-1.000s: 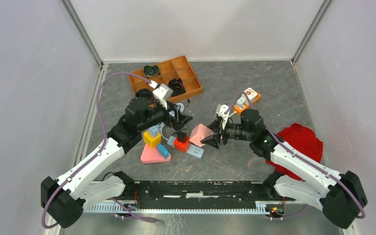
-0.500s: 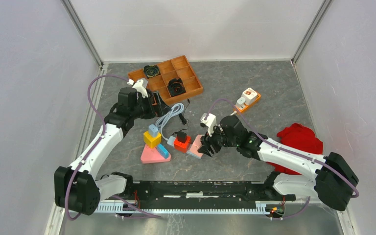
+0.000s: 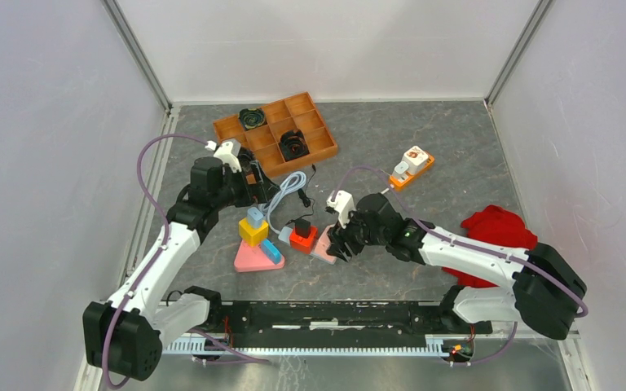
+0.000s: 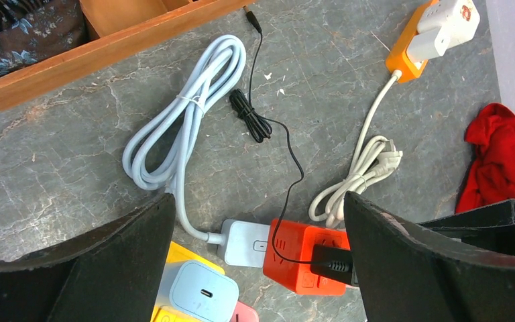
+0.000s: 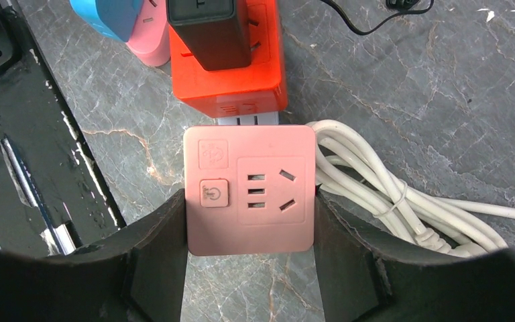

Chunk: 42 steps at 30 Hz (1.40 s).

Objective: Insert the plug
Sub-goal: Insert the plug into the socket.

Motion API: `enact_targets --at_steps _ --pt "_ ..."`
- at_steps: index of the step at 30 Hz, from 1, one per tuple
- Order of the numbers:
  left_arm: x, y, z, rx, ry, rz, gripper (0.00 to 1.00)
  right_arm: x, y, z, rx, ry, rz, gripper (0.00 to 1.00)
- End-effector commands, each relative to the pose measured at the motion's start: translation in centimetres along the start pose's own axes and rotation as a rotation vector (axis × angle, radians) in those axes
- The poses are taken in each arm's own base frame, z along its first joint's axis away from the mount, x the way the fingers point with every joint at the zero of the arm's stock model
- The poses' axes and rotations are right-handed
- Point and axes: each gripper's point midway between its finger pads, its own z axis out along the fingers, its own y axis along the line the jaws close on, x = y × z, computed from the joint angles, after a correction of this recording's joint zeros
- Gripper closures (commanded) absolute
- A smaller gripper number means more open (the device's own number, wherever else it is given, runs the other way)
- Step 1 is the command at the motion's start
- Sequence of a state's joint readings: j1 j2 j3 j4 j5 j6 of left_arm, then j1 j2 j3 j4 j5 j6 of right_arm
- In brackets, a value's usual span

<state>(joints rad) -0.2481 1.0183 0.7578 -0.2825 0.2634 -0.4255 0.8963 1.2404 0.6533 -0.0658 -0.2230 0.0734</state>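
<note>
The right fingers (image 5: 154, 258) are clenched on a pink square plastic socket block (image 5: 249, 189), one pressed against each of its side faces. The block is over the grey marbled desk (image 3: 424, 130) with its socket face and small button turned up. Its far edge is just beside an orange-red plastic socket cube (image 5: 258, 80), and a sliver of the pale grey power strip (image 4: 245, 243) shows between the two. A black rectangular plug (image 5: 204, 30) stands seated in the top of the orange-red cube. A bundled white cable (image 5: 369, 181) lies to the pink block's right. I cannot tell whether the pink block rests on the strip or on the desk, or is held clear of both.

The left fingers (image 4: 107, 261) are released and spread wide, with nothing between them. They hover above the coiled pale blue cable, apart from it.
</note>
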Motion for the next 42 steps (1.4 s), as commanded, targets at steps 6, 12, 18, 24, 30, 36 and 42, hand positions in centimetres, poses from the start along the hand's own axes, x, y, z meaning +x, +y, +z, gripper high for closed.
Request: enact_targets --at_steps 6,12,18,24,30,36,42 --pt "-1.0 0.0 -0.4 0.009 -0.05 0.082 0.0 -3.0 -0.4 0.2 0.056 -0.052 -0.026 0.82" --pt "-1.0 -0.1 -0.4 0.009 -0.051 0.081 0.0 -3.6 -0.1 0.0 0.059 -0.045 -0.028 0.82" --pt "-0.9 0.0 -0.3 0.009 -0.045 0.079 0.0 -3.9 0.4 -0.1 0.049 -0.037 -0.018 0.83" --pt "-0.9 0.0 -0.3 0.011 -0.045 0.079 0.0 -2.7 0.4 0.7 0.065 -0.003 -0.008 0.83" --pt "-0.9 -0.1 -0.4 0.013 -0.047 0.08 0.0 -2.2 -0.3 0.7 0.107 0.008 -0.01 0.84" --pt "-0.8 -0.1 -0.3 0.015 -0.042 0.079 0.0 -2.6 -0.5 0.1 0.126 0.01 -0.016 0.84" --pt "-0.7 0.0 -0.3 0.013 -0.041 0.078 0.0 -2.0 -0.3 0.0 0.116 0.039 -0.012 0.84"
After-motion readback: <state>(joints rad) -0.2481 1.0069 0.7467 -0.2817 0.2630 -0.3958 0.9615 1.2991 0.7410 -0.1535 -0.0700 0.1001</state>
